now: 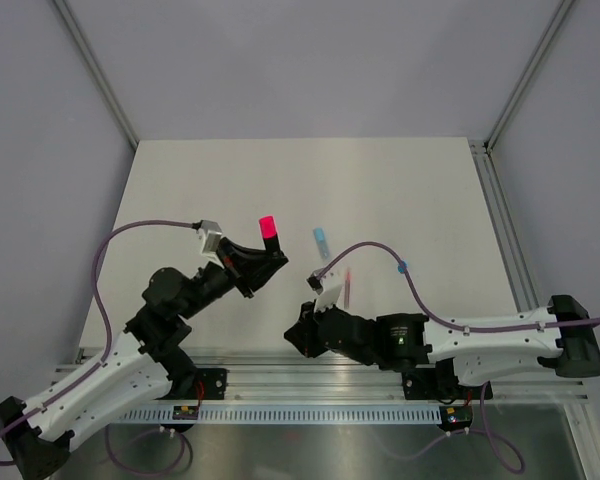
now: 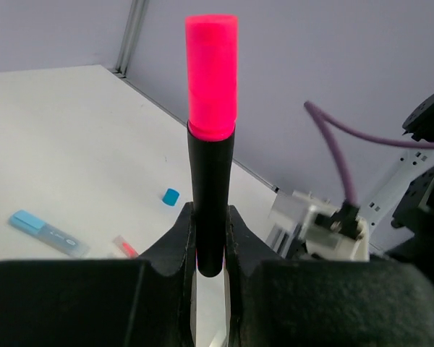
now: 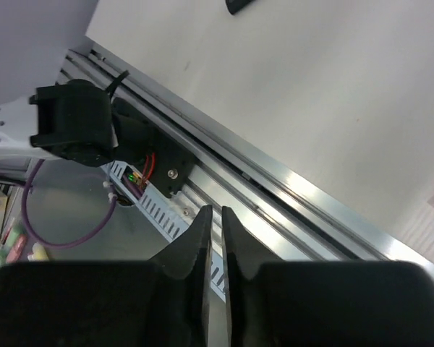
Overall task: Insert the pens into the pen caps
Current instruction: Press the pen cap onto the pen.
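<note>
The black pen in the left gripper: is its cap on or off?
On. The pink cap covers the black pen's top end above the left gripper.

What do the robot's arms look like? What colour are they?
The left arm and right arm are white low down, black further up. The left gripper and right gripper are black, two-fingered. A purple cable loops along each arm.

Two arms: white plastic link shells [image 1: 100, 385], black joint housings [image 1: 395, 335], black wedge-fingered right gripper [image 3: 217, 217], looped purple cables [image 2: 338, 159]
</note>
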